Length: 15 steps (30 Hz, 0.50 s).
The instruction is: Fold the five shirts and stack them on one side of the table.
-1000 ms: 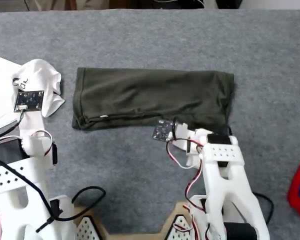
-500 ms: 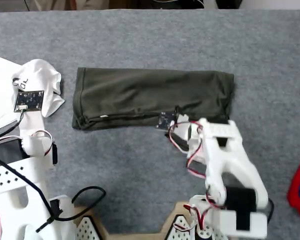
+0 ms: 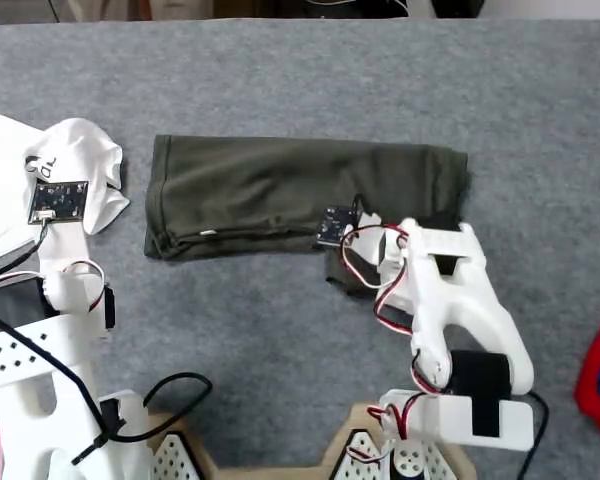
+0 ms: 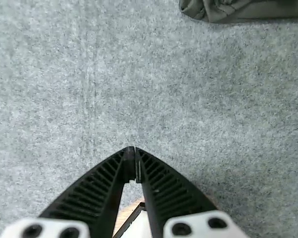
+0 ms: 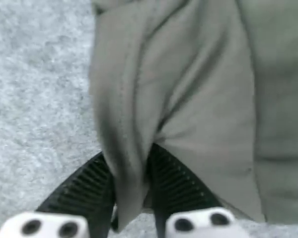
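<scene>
Along the near long edge of the dark olive folded cotton shirt (image 3: pixel 280 190), a fold of the fabric is pinched between the black ribbed fingers of the right gripper (image 5: pixel 131 168), and a small tuck of cloth is seen just off that edge on the grey felt table (image 3: pixel 280 330). The shirt is laid flat, lengthwise. Near the shirt's corner, the left gripper (image 4: pixel 134 154) is held over bare felt, its fingertips pressed together on nothing. A crumpled white shirt (image 3: pixel 10 170) is seen beyond that same end.
</scene>
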{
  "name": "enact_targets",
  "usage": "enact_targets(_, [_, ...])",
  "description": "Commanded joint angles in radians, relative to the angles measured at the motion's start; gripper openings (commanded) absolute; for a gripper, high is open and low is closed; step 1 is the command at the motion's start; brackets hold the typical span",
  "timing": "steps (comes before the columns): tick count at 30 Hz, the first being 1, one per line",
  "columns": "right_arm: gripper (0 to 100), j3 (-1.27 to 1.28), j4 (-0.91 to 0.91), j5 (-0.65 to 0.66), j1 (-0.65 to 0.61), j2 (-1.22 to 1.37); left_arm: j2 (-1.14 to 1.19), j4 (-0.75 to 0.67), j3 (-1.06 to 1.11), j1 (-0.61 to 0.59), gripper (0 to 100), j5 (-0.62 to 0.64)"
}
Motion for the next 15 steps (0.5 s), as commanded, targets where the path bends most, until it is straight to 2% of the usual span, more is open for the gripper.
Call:
enact_targets(1, [0.5, -0.076, 0.061, -0.012, 0.012, 0.002, -0.012, -0.009, 0.002, -0.002, 2, 0.003])
enact_targets(7, [0.5, -0.349, 0.245, -0.012, 0.012, 0.01, -0.012, -0.009, 0.002, -0.002, 2, 0.002])
enact_targets(15, [0.5, -0.613, 0.327, -0.006, 0.005, 0.102, -0.012, -0.005, -0.003, -0.002, 2, -0.026])
